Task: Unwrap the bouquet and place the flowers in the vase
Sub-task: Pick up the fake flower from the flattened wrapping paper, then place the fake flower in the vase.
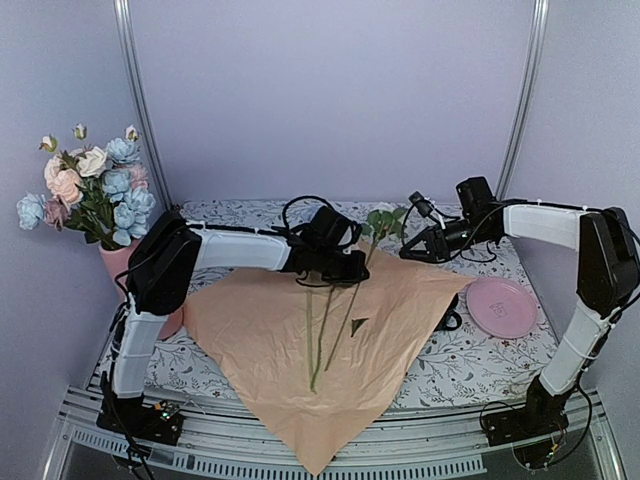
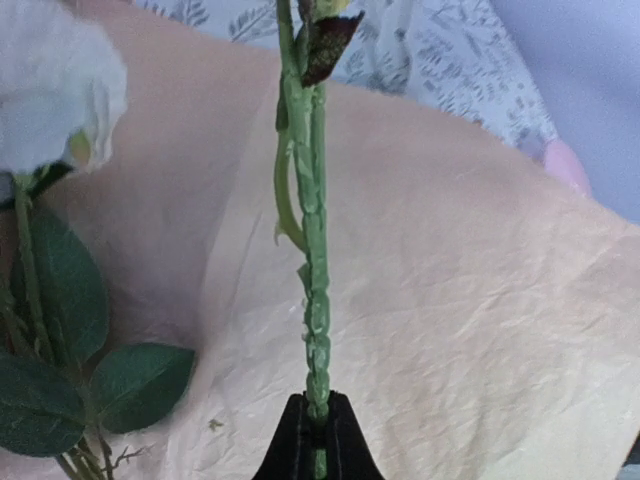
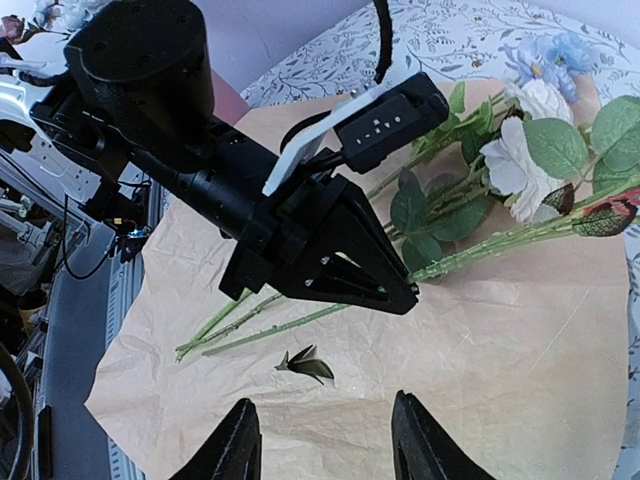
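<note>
Above the spread paper (image 1: 250, 330), left end effector (image 2: 318, 420) clamps a green stem (image 2: 316, 290)

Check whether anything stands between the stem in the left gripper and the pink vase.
No loose object does. The left gripper is shut on a stem over the spread paper. Only the left arm's own elbow sits before the vase, whose mouth is already crowded with blooms.

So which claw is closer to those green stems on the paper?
Left. The left gripper is shut on one stem; the right gripper hangs open, apart from the stems, touching none.
</note>
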Motion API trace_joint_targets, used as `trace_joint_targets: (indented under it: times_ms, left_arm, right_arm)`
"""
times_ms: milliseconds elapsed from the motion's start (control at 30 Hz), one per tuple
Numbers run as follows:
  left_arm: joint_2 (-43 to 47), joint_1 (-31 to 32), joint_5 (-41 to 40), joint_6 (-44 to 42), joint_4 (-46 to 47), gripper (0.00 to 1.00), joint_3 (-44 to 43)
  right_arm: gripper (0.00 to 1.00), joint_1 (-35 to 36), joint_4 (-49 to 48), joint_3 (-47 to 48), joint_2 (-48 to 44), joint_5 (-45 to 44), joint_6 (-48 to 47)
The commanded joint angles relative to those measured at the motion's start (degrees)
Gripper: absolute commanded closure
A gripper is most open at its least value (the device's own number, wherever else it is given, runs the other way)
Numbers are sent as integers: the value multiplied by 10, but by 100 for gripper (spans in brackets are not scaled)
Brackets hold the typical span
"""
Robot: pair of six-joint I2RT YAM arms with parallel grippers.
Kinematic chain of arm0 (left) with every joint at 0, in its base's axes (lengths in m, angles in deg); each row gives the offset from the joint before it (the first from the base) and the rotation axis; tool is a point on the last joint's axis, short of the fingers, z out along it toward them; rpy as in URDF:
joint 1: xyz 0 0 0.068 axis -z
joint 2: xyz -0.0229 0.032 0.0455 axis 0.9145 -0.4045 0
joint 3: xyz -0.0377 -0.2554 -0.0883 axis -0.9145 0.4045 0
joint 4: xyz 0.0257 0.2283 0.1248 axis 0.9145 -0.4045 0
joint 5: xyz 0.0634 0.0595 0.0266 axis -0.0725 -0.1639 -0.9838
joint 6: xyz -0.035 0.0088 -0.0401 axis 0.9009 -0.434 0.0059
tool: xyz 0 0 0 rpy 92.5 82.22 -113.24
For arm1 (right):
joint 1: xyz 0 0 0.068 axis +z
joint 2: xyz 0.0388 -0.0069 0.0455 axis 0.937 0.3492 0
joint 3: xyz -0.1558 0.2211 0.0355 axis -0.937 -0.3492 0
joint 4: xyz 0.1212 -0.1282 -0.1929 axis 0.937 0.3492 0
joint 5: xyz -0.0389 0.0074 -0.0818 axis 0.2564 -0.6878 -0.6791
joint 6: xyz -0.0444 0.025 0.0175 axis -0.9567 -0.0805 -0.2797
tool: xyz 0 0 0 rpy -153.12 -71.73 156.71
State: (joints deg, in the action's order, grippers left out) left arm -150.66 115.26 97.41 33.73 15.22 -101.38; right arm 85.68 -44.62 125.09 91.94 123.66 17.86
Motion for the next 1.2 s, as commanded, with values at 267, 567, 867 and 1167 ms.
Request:
trace_joint_targets:
  times_ms: [267, 567, 867, 1167]
  left_arm:
    - [167, 4, 29, 53, 457, 100, 128]
    - [179, 4, 30, 94, 581, 100, 166]
    - [202, -1, 36, 93, 592, 82, 176]
    - [218, -41, 52, 43, 532, 64, 159]
  right_arm:
    - [44, 72, -31, 49, -30, 25, 62]
    - [39, 110, -117, 36, -27, 105, 118]
    - [100, 116, -103, 14, -22, 114, 100]
    - [100, 121, -47, 6, -9, 60, 37]
